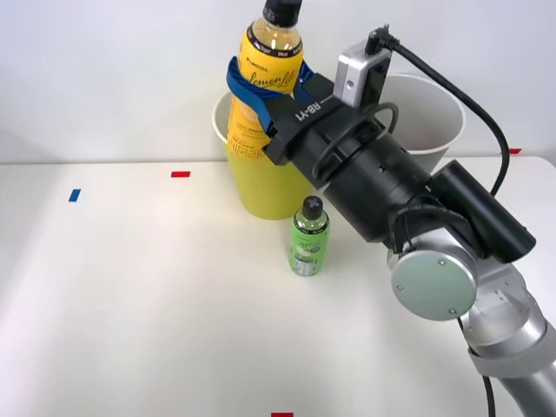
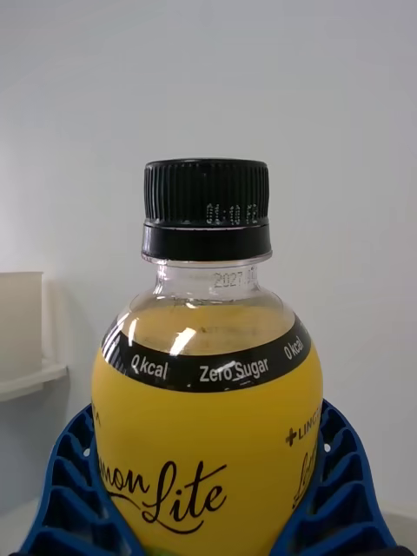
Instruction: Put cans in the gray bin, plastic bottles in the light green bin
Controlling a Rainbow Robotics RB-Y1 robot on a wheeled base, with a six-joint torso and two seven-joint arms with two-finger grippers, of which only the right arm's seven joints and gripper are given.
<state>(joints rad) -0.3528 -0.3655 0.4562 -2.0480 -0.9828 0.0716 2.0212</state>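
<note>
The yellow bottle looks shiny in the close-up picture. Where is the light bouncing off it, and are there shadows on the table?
In the right wrist view, the yellow bottle shows a white glint on its shoulder just above the black band, and its printed words read sharp. In the front view, the green bottle casts just a faint, soft shadow on the white table, so the light looks even.

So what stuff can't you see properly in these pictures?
- The gray bin: in the front view the right arm covers most of it, leaving its white rim and inside.
- The light green bin: the held yellow bottle and the right gripper cover its top and inside.
- The yellow bottle's bottom: cut off by the edge in the wrist view.
- The green bottle: its label is too small to read.
</note>
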